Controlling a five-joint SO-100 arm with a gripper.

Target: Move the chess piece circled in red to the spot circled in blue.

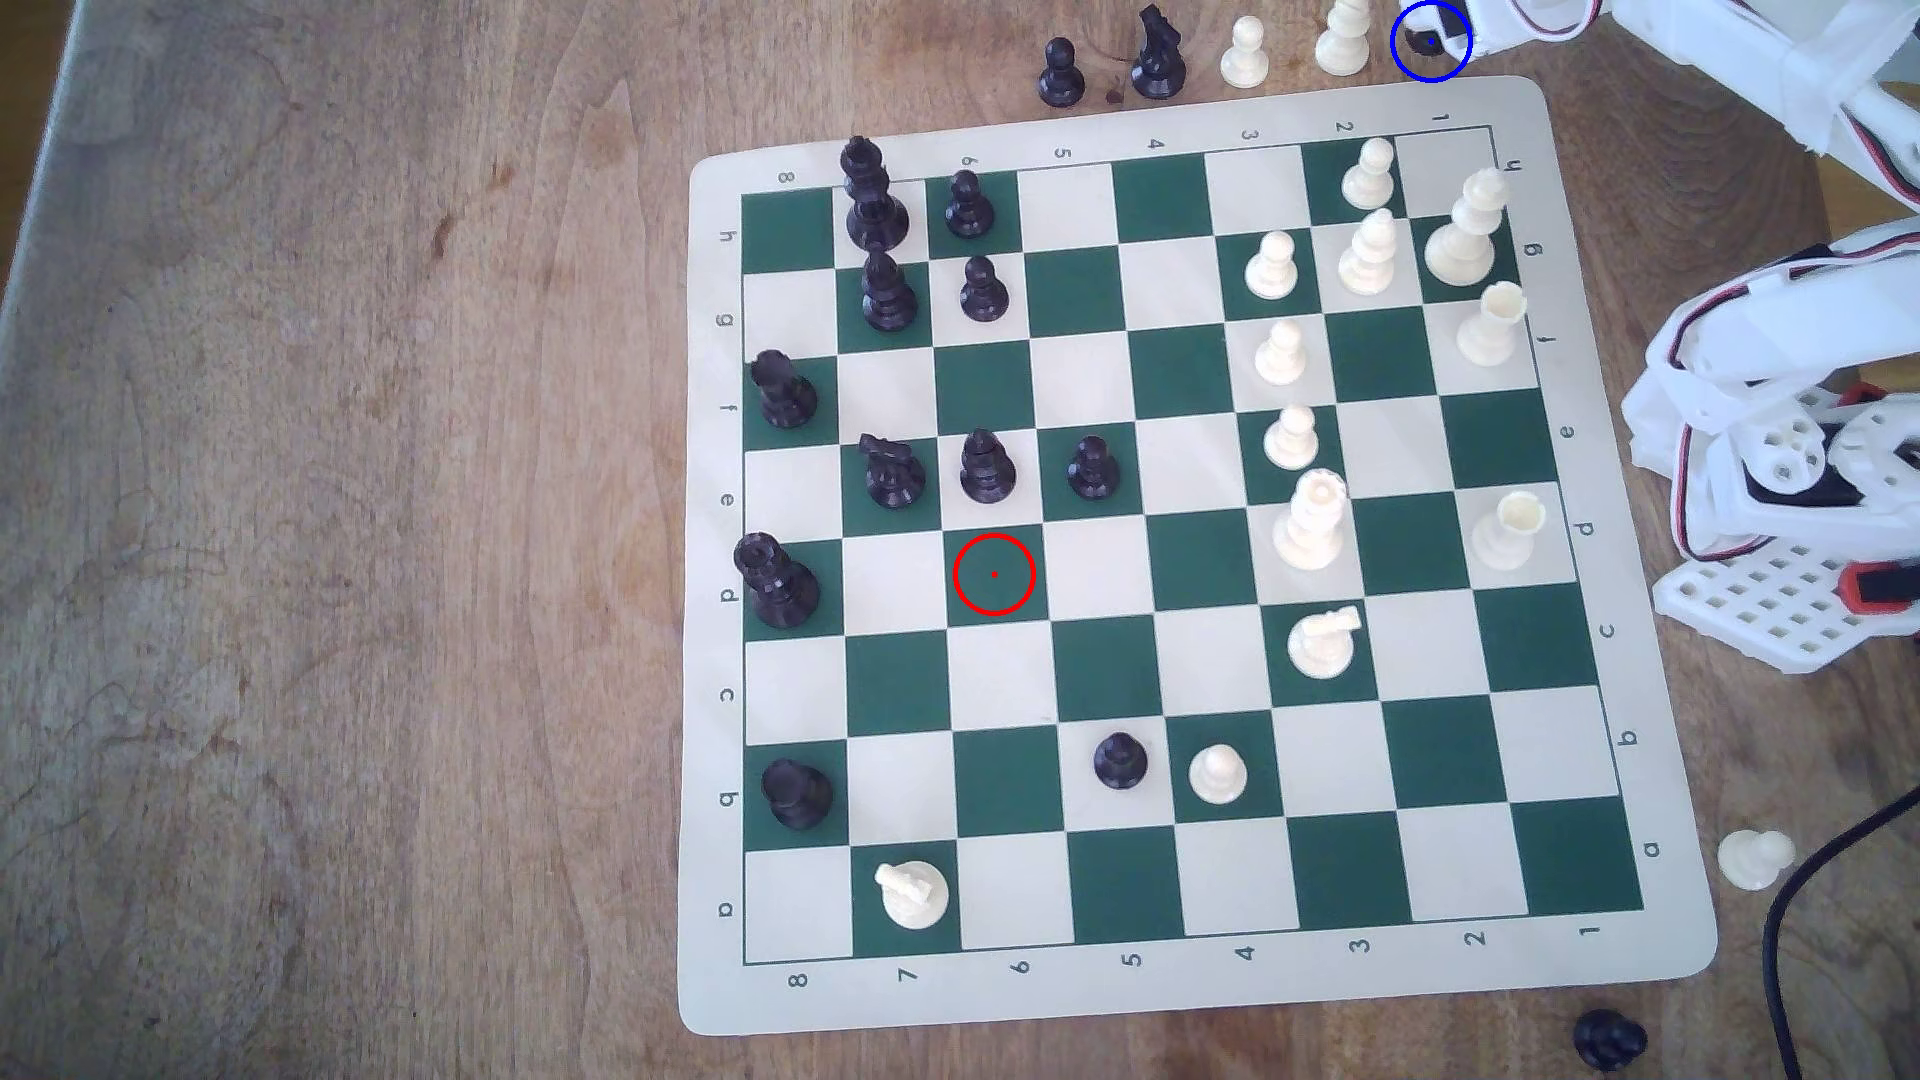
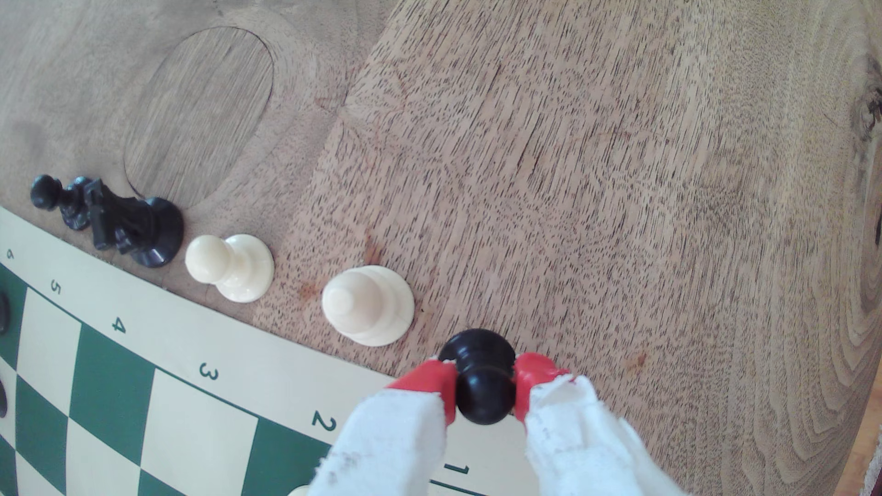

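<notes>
The red-tipped gripper [image 2: 486, 388] pinches the black pawn [image 2: 484, 381] by its head over bare wood inside the blue-ringed spot [image 1: 1431, 42], just beside a cream bishop [image 2: 367, 305], with a cream pawn [image 2: 229, 267] and black knight [image 2: 133, 229] farther along the board edge [image 2: 286, 357].

Count's in: one board [image 1: 1039, 997], eleven black pieces [image 1: 886, 291] standing on it, twelve cream pieces [image 1: 1311, 519]. Off the board, four more black, the chess piece [image 2: 482, 377] among them, and three more cream. One red circle [image 1: 994, 574], one blue-ringed spot [image 1: 1439, 64].
</notes>
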